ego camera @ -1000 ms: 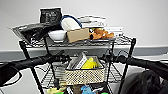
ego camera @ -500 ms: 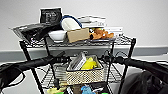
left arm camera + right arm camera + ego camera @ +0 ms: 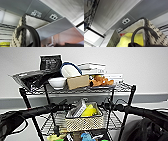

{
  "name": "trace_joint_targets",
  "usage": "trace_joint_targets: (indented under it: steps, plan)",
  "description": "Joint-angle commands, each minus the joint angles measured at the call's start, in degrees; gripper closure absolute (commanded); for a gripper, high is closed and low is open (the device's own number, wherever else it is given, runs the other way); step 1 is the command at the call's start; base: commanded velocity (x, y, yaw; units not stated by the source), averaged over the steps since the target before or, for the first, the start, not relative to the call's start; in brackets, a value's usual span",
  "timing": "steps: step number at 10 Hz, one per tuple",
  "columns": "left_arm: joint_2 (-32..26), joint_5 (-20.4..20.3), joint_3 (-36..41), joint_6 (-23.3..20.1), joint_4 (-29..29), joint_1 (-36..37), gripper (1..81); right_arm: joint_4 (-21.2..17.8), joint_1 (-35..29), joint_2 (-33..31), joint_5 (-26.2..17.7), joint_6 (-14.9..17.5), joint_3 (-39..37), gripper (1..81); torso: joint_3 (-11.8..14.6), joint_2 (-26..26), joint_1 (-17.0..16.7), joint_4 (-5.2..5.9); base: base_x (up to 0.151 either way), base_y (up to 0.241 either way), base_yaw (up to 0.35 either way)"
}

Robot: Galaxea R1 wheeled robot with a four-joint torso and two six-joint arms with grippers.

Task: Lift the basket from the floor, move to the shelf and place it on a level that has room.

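Right now the basket (image 3: 84,122) sits at the middle level (image 3: 113,121) of the shelf (image 3: 130,98), between the two arms, its bottom at the wire grid; whether it rests on the grid or hangs just above, cannot tell. Cream woven lattice sides, a yellow item (image 3: 89,111) and a grey flat pack (image 3: 79,108) sticking up out of it. Left gripper (image 3: 65,107) comes in at the basket's left rim, right gripper (image 3: 108,106) at its right rim, both dark and blurred. Jaws on either side: cannot tell if spread or pinching the rim.

Left wrist view: basket wall (image 3: 18,36) close up, a dark curved loop (image 3: 32,33) across it, grey flat pack (image 3: 55,28) leaning above, wall outlet plate (image 3: 53,16) behind. Right wrist view: basket rim (image 3: 154,33) with a dark loop (image 3: 144,30) over it, yellow item (image 3: 127,40) inside, a black shelf post (image 3: 93,13) off to the side.

Top tier is cluttered: white bowl (image 3: 57,82), tan cardboard box (image 3: 78,82), black bag (image 3: 31,78), dark box (image 3: 50,62), stacked white books (image 3: 100,70), orange items (image 3: 101,80). Lower tier shows colourful items (image 3: 85,136) below the basket. Pale wall (image 3: 145,64) with a grey baseboard (image 3: 150,97) behind.
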State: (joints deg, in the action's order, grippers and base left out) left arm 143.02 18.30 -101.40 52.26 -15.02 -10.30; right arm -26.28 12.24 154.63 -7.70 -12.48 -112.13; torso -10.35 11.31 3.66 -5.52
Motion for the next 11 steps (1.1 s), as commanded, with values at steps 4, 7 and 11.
trace_joint_targets:
  steps: [4,7,11]
  plan:
    - [-1.3,0.0,3.1,0.1,-0.1,10.3,1.0,0.3,-8.5,-1.8,-3.4,-0.1,3.1,1.0,0.0,0.0,0.0,0.0,0.0,0.0,0.0]
    - [-5.9,0.0,7.9,0.1,-0.2,10.3,1.0,0.1,-8.1,-7.3,-2.8,-0.3,10.0,1.0,0.0,0.0,0.0,0.0,0.0,0.0,0.0]
    - [-13.4,-0.1,16.8,0.3,-0.3,10.2,1.0,0.0,-8.0,-18.2,0.4,-0.4,23.3,1.0,0.0,0.0,0.0,0.0,0.0,0.0,0.0]
